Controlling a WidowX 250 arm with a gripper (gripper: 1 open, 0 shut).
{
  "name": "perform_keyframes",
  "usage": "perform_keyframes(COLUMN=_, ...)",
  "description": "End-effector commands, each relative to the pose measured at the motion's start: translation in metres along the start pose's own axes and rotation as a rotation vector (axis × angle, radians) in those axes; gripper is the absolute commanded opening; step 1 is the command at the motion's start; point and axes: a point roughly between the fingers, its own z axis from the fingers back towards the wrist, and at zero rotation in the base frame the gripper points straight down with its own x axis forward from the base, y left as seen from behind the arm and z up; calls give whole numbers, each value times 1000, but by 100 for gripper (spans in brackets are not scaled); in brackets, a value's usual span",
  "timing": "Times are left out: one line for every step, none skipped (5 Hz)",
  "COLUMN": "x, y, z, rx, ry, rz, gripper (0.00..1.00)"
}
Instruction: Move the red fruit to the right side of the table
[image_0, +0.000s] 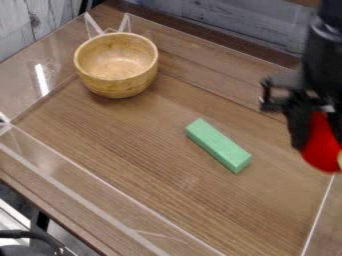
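Note:
The red fruit (322, 150) hangs above the right side of the brown wood-grain table (134, 150), near the right acrylic wall. My black gripper (315, 118) points down from above and is shut on the fruit's upper part. The fruit's red lower body shows at the frame's right edge, with a bit of its green leafy stem. The arm rises out of the top right corner.
A green rectangular block (218, 145) lies diagonally on the table, left of the fruit. A wooden bowl (116, 64) stands at the back left. Low clear acrylic walls (321, 215) edge the tabletop on all sides.

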Motion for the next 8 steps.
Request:
perform_keyframes(x=0, y=1, z=-14, rx=-17, ry=-24, rz=-28, gripper=0)
perform_keyframes(x=-2, y=1, z=-37, rx=-13, ry=-46, rz=-48, gripper=0)
perform_keyframes(x=2, y=4, z=-50, rx=-8, ry=-63, rz=-66, gripper=0)
perform_keyframes(x=9, y=6, z=-55, rx=-12, ry=-79, rz=-75, gripper=0)
perform_keyframes(x=15, y=10, z=-49, rx=-12, ry=-78, rz=-172, gripper=0)
perform_keyframes(x=18, y=10, z=-46, rx=-10, ry=-77, rz=-278, gripper=0)
perform_keyframes(x=16, y=14, z=-48, rx=-10, ry=-83, rz=-236, gripper=0)
perform_keyframes(x=13, y=18, z=-50, rx=-11, ry=-90, rz=-196, gripper=0)
